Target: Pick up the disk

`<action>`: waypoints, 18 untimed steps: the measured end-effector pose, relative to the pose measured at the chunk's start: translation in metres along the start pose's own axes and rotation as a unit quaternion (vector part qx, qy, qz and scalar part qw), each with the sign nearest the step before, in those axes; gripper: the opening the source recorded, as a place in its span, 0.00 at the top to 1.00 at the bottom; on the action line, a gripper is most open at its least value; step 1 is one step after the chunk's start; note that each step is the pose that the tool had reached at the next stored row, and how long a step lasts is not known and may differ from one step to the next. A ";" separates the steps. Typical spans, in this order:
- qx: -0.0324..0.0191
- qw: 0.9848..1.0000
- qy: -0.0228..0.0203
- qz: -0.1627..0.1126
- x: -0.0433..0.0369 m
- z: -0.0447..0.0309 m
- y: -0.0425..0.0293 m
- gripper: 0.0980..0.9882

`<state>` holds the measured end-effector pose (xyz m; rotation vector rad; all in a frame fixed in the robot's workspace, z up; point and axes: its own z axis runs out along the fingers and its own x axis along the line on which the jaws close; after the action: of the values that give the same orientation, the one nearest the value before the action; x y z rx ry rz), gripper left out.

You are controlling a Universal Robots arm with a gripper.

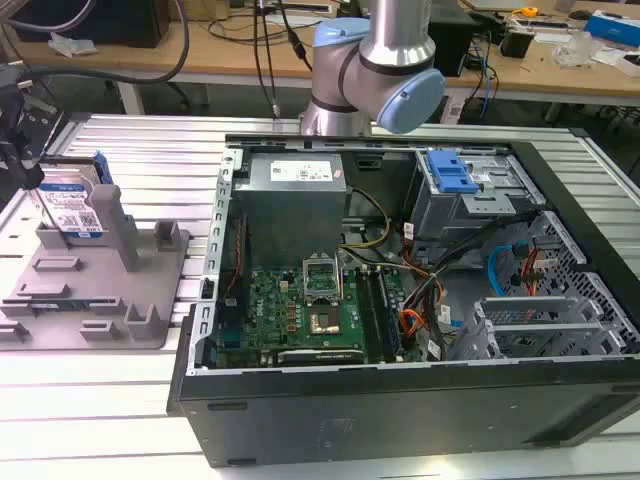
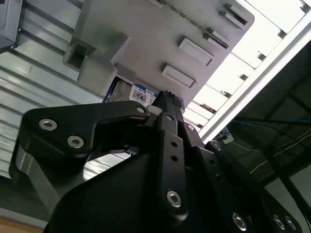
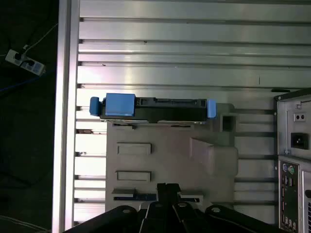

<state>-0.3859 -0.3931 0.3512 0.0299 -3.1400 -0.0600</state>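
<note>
while the disk (image 1: 75,208) stands on edge in the grey fixture (image 1: 160,300), the gripper (image 3: 167,186) hovers near it, apparently pressed together; descending like that could strike its top edge and tip it.

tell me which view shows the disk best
The exterior view: the disk stands upright in the grey fixture with its label face showing. The first wrist view shows it edge-on, blue rails at both ends; the second wrist view shows a corner of label.
</note>
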 end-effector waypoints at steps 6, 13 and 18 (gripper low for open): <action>0.000 1.000 0.000 0.000 0.0000 0.0000 0.0000 0.99; 0.000 0.998 0.003 -0.067 0.0000 0.0002 0.0000 0.99; 0.000 0.993 0.005 -0.118 0.0000 0.0003 0.0000 0.99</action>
<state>-0.3859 -0.3931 0.3509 0.4007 -3.1100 -0.0594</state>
